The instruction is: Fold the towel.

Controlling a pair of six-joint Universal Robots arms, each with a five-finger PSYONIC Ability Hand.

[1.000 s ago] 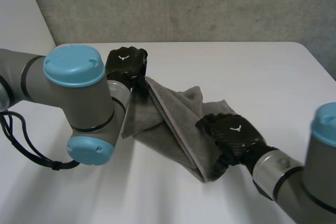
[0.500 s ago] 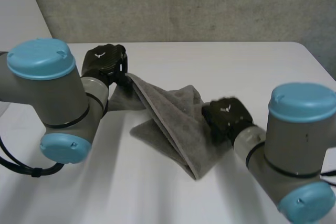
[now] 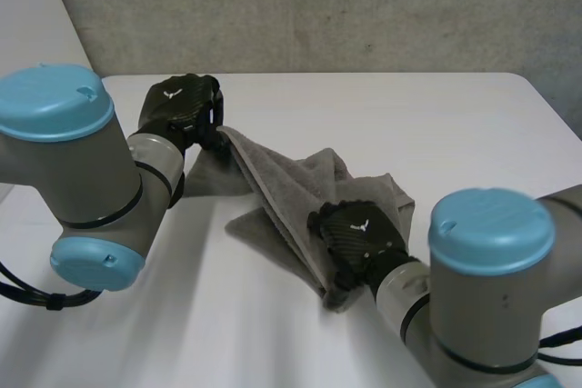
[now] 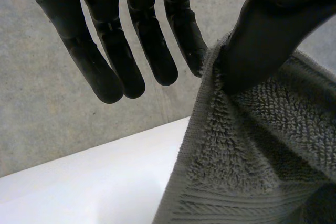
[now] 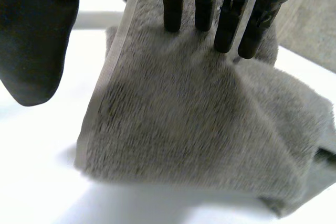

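one grey towel (image 3: 282,197) is lying rumpled on the middle of the white table (image 3: 455,124), running as a raised ridge from far left to near right. you are looking at its far-left end being held up off the table by the left hand (image 3: 177,106), whose thumb (image 4: 262,35) is pinching the towel's hemmed edge against the nearest of its straight fingers (image 4: 184,35). at the near end, the right hand (image 3: 359,235) is lying on top of the cloth. its fingers (image 5: 202,3) are reaching out straight and pressing their tips into the pile, grasping nothing, while its thumb (image 5: 37,40) is hanging apart just beside the towel's banded edge.
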